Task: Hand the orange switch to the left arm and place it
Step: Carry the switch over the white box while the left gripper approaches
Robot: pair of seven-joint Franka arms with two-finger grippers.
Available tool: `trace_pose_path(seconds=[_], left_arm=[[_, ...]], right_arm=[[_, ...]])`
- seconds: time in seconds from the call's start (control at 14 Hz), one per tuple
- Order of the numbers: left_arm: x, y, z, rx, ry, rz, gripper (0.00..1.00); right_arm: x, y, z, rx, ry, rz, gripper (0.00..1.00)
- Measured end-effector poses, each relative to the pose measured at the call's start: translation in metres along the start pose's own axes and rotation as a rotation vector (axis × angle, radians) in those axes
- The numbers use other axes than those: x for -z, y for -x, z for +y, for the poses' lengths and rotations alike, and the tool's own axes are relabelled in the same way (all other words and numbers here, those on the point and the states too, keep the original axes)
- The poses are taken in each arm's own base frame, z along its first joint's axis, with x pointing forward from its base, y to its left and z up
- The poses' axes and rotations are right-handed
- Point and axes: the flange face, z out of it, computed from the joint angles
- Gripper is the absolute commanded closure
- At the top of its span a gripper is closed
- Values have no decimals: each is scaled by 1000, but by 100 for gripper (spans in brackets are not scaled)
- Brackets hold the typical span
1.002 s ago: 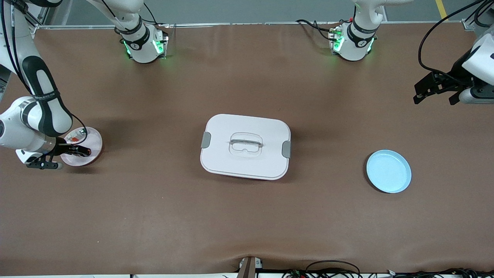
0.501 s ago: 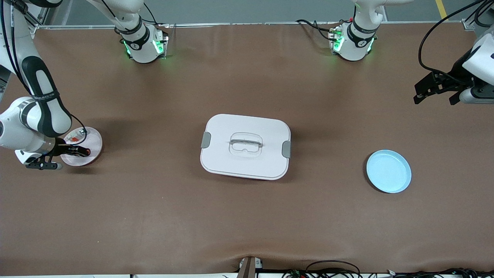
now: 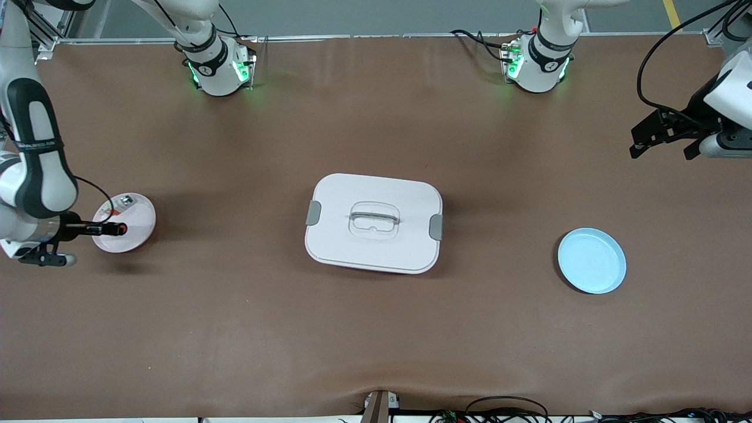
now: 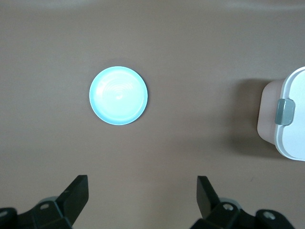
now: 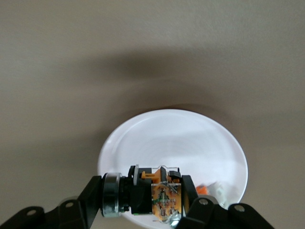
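My right gripper is shut on the orange switch and holds it just above the pink plate at the right arm's end of the table. In the right wrist view the switch, with a black body, a silver ring and an orange end, sits clamped between the fingers of the right gripper over the plate. The white box stands mid-table. My left gripper waits open and empty in the air at the left arm's end; the left wrist view shows it too.
A small silver and red-orange part lies on the pink plate and also shows in the right wrist view. A blue plate lies toward the left arm's end, nearer the front camera than the box. The left wrist view shows the blue plate and a box corner.
My right arm has risen and pulled toward its end of the table, with the switch in its gripper. The small part on the plate is now uncovered. The left arm has not moved.
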Motion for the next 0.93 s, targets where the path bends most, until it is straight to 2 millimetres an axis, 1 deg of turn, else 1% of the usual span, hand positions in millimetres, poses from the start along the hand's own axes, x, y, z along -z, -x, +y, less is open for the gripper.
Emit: trace_pose_path(seconds=[0.07, 0.21, 0.29, 0.36, 0.64, 0.79, 0.93], left_arm=[[0, 0, 0, 0, 0, 0, 0], [0, 0, 0, 0, 0, 0, 0], [0, 0, 0, 0, 0, 0, 0], [0, 0, -1, 1, 0, 0, 0], [-1, -1, -1, 1, 0, -3, 0], [-1, -1, 2, -1, 10, -2, 0], [-1, -1, 7, -1, 44, -3, 0]], right_arm=[[10, 0, -5, -11, -12, -9, 100], [23, 2, -15, -51, -24, -32, 100], [29, 5, -25, -84, -29, -48, 100], [35, 7, -39, -117, -40, -62, 100], [64, 20, -107, -235, -79, -120, 100], [72, 24, -144, -301, -105, -140, 100], [77, 28, -187, -368, -116, -156, 100]])
